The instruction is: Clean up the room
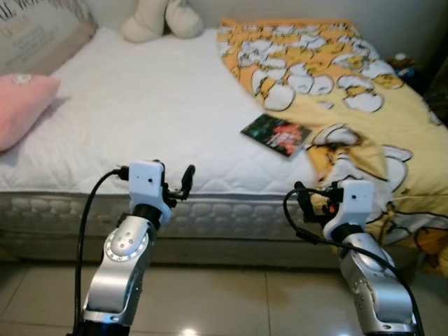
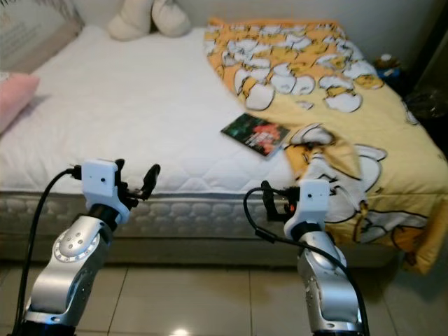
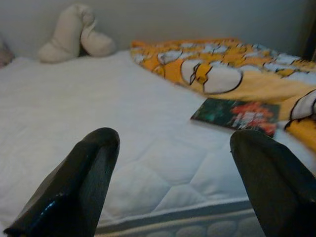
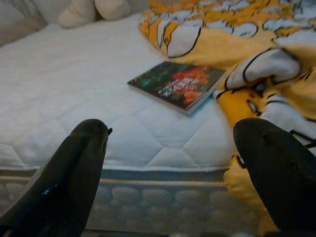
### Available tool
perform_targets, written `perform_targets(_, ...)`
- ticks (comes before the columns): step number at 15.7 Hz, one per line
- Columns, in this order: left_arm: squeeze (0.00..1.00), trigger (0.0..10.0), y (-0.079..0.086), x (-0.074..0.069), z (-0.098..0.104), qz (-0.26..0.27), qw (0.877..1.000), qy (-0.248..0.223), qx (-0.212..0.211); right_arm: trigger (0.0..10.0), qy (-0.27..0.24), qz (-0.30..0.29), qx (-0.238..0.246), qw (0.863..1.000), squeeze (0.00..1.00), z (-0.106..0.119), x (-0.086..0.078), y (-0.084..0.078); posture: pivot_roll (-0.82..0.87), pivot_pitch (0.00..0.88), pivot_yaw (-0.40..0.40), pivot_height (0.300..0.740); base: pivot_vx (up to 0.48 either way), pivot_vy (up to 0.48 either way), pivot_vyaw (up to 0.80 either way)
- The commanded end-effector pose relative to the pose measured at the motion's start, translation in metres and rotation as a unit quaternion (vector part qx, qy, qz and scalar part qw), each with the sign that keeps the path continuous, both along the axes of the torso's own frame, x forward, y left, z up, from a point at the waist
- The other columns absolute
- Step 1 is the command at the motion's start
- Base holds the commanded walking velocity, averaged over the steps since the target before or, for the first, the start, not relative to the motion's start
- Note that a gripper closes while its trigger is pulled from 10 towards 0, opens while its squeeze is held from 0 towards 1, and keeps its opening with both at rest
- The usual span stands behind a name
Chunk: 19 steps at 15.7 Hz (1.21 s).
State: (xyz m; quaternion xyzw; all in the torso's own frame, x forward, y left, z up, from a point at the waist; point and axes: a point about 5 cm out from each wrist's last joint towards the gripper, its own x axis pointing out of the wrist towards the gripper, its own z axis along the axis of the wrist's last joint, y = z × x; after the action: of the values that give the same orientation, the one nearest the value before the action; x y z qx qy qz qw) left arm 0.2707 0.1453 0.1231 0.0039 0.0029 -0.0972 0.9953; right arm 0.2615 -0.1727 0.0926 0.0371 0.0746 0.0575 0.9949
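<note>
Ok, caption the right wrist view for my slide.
Open right gripper facing a book on the white mattress, beside the yellow blanket.

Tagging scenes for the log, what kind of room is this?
A bedroom, most likely: a bed with a bare white mattress, a yellow egg-print blanket bunched on the robot's right, a pink pillow, and a book on the mattress.

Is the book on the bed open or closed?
Closed. The book lies flat on the white mattress, cover up, page edges stacked along one side.
</note>
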Motion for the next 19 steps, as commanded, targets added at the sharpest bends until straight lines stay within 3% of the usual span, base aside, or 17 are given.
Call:
perform_targets(1,0.00,10.0,0.004,0.000,0.001,0.006,1.000,-0.003,0.008,10.0,0.005,0.013,0.003,1.000,0.00,0.001,0.001,0.007,-0.02,0.000,0.041,0.740,0.375,0.000,-0.56)
perform_targets(15,0.00,10.0,0.007,-0.001,-0.005,0.012,1.000,0.008,0.005,10.0,-0.004,0.019,-0.023,1.000,0.00,0.004,0.009,0.005,-0.02,0.000,0.033,0.740,0.451,0.000,0.00)
perform_targets(19,0.00,10.0,0.007,-0.001,-0.010,0.000,1.000,0.020,0.008,10.0,-0.005,0.022,-0.017,1.000,0.00,0.004,0.007,0.006,-0.02,0.000,0.039,0.740,0.469,0.000,-0.80)
